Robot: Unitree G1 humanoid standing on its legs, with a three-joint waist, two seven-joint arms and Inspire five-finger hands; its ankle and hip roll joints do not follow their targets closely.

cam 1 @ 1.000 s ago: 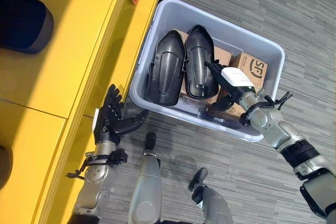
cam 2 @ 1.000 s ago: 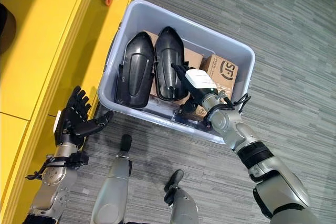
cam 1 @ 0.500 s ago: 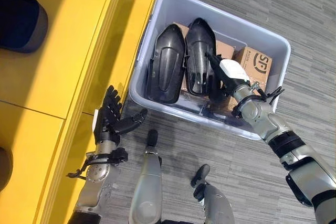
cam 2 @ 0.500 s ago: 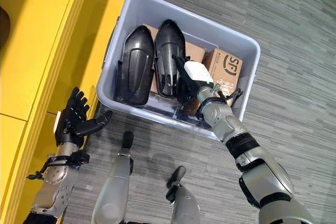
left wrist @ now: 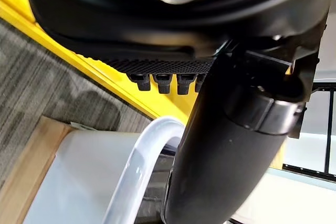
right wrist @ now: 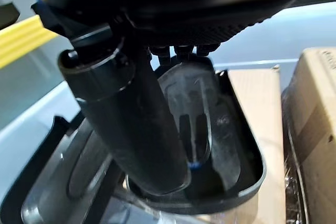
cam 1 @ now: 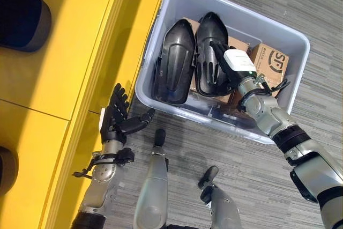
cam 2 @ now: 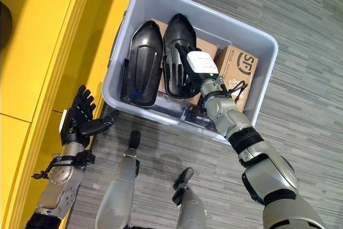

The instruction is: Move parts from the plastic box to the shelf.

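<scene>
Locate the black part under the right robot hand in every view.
Left eye view: right-hand black part in the box, upper centre.
Right eye view: same part, upper centre.
Left wrist view: not in it.
Right wrist view: part past the robot hand's fingers.
Shared landmark: cardboard box beside it.

**Glossy plastics against matt card and carpet**

The plastic box (cam 1: 292, 87) is pale grey-blue, smooth, slightly translucent plastic with a soft sheen along its rim. The two black parts (cam 1: 174, 63) inside it look like moulded hard plastic, glossy, catching bright highlights on their curved backs. Under and beside them lie brown cardboard boxes (cam 1: 270, 65), matt and papery. The shelf (cam 1: 59, 73) is yellow, smooth and evenly painted, with a satin finish. The floor (cam 1: 257, 175) is grey carpet with a rough, streaked weave. The right hand (cam 1: 228, 65) is dark matt plastic bearing a smooth white cover; the left hand (cam 1: 115, 122) is the same dark matt material.
</scene>
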